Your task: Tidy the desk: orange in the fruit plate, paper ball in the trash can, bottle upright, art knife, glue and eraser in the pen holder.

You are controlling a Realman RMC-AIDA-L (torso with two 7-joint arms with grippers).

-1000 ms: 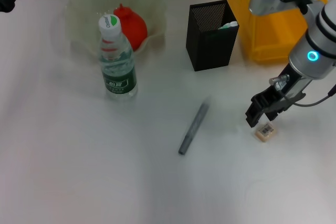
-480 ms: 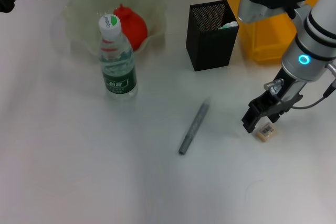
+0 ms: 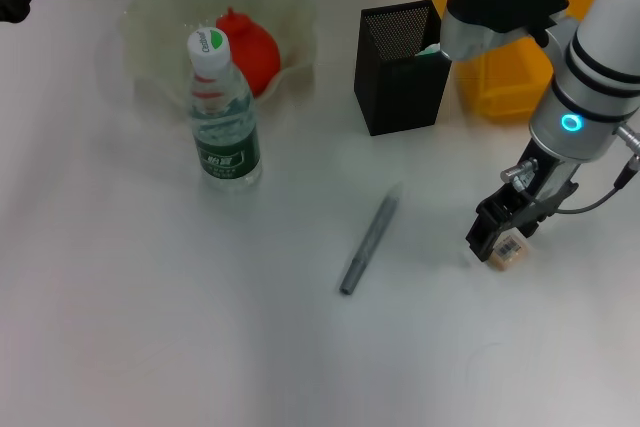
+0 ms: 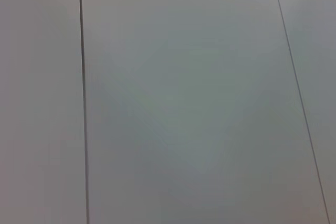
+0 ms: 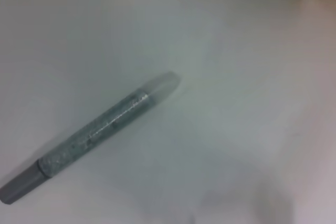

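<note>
Right claw (image 3: 497, 237): low on the bench, at the tiny beige barcode-stickered eraser (image 3: 507, 249), four o'clock from the black mesh pen holder (image 3: 400, 72); grip state cannot be told. Risk: fingers nudge the block aside, or pinch a corner and drop it.

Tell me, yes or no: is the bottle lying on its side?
No, the bottle stands upright on the desk in front of the fruit plate, cap up.

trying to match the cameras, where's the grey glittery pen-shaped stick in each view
Head view: the grey glittery pen-shaped stick lies slanted on the white table, mid-frame, left of the right pincer.
Left wrist view: not in it.
Right wrist view: it crosses the lower left.
Shared landmark: the black mesh pen holder, whose base edges the right wrist picture's top.
</note>
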